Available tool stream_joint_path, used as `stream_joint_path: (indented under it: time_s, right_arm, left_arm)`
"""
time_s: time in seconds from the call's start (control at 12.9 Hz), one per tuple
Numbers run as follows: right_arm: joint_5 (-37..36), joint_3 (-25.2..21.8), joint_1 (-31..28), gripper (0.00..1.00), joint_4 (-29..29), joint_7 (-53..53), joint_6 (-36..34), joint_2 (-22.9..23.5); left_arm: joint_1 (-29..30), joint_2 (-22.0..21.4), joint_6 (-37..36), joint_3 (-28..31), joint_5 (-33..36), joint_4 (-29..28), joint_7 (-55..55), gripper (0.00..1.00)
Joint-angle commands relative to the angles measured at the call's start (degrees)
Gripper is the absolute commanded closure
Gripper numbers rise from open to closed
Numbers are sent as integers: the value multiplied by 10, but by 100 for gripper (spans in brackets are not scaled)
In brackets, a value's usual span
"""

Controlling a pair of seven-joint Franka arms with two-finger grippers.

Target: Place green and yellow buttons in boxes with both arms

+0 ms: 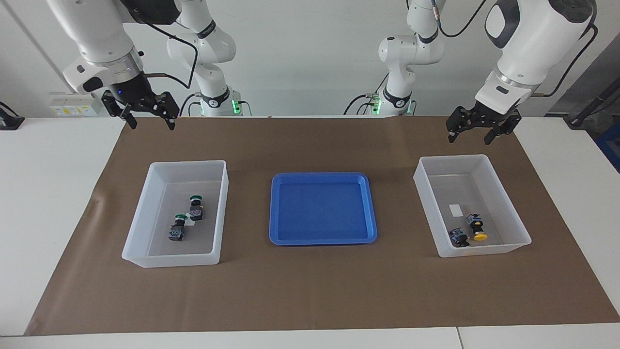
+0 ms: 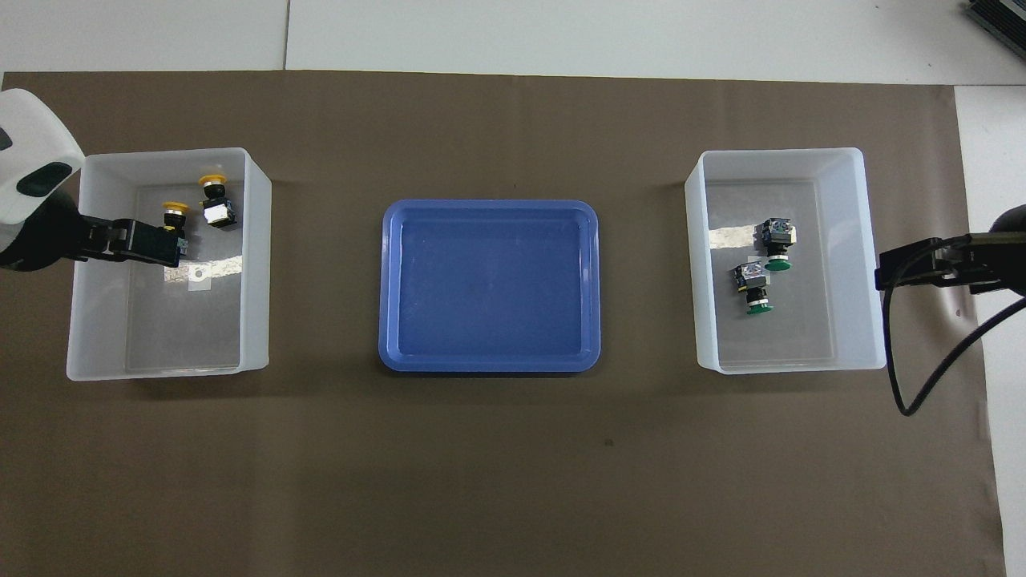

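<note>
Two green buttons point(image 1: 196, 207) point(image 1: 177, 229) lie in the translucent box point(image 1: 189, 164) at the right arm's end of the table, also seen from overhead as green buttons point(image 2: 777, 240) point(image 2: 752, 286) in that box point(image 2: 777, 152). Two yellow buttons point(image 1: 477, 228) point(image 1: 459, 237) lie in the other box point(image 1: 453, 158) at the left arm's end. My left gripper point(image 1: 469, 140) hangs open and empty above that box. My right gripper point(image 1: 151, 126) hangs open and empty high over the right arm's end of the mat.
A shallow blue tray point(image 1: 319, 175) with nothing in it sits between the two boxes. A brown mat point(image 1: 310, 291) covers most of the white table. A black cable point(image 2: 906, 401) loops down from the right arm beside the green buttons' box.
</note>
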Motion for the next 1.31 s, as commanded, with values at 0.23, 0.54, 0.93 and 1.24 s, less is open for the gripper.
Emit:
stream_joint_path:
  time_s: [0.23,0.54,0.93,1.24]
  right_arm:
    - [3,-1,-5,0,5,-12,-6,1]
    - [3,-1,-5,0,4,-10,-5,-1]
    - [3,0,-5,0,3,-12,-8,-1]
    - [3,0,-5,0,3,-12,-8,-1]
  left_arm:
    - [10,-38,-3,2,9,-49,29,0]
    - [20,-45,-14,2,12,-50,50,0]
    - [20,-48,-5,2,13,-60,49,0]
    - [21,-48,7,2,13,-64,47,0]
